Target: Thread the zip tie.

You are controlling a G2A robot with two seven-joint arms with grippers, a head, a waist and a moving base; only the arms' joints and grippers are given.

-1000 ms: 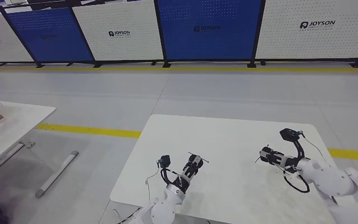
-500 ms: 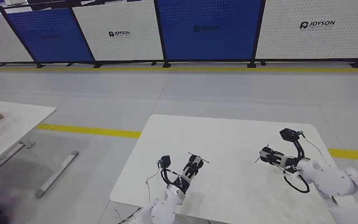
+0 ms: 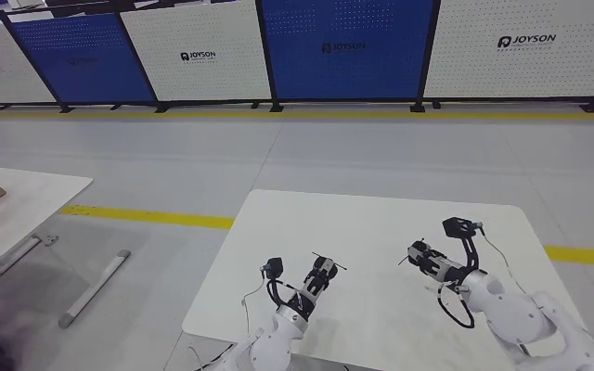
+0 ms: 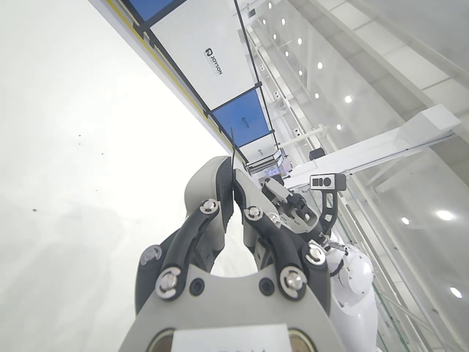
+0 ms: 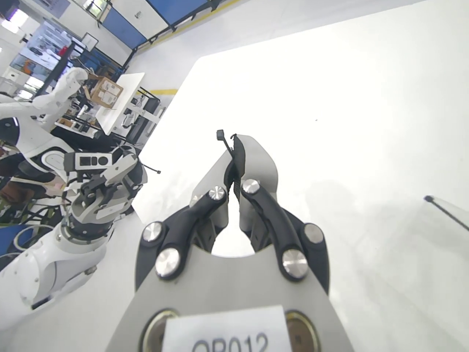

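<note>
I have the left pincer [image 4: 232,175] closed tight a little left of the middle of the white tabletop [image 3: 371,223]. Its two dark pads are pressed together on a thin black zip tie [image 4: 233,144]. A short length of the strip stands up past the fingertips. From the right wrist view I see the same tie lying crosswise in that pincer, with a small knob at its free end.

My right pincer [image 5: 233,155] is also fully closed. It sits over the near right part of the tabletop, well apart from the left one, with open white surface between them. It grips a second black strip [image 5: 224,142], which pokes out past the fingertips and ends in a small square head. The part held between the pads is hidden, so I cannot tell how long this strip is. I also cannot tell whether it is the same kind of tie as the one on the left.

In the top view the two pincers point roughly toward each other. Neither strip touches the other, and both are held clear of the tabletop surface.

Beyond the far edge of the tabletop a yellow line [image 3: 139,215] runs across the floor. Blue and white pegboard panels [image 3: 343,46] stand along the far wall. The corner of another white table [image 3: 37,199] shows at the far left.
</note>
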